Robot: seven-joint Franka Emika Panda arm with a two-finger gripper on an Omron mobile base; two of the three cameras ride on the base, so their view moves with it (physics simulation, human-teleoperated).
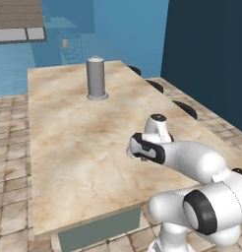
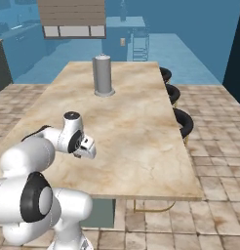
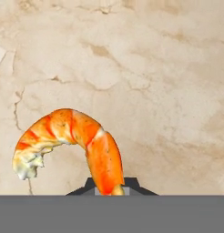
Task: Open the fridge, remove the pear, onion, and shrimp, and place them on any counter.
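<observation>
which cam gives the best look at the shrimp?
Hand view: the shrimp hangs large from the shut gripper over the counter. In both base views the hand blocks it, so nothing useful there.

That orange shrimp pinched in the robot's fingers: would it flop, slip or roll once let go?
The shrimp keeps its curl while held by its tail, so probably stiff. Its glossy shell may slip. Flat and curved, it should rest on the counter rather than roll.

White arm folded low, wrist bent downward, fingers closed.
</observation>
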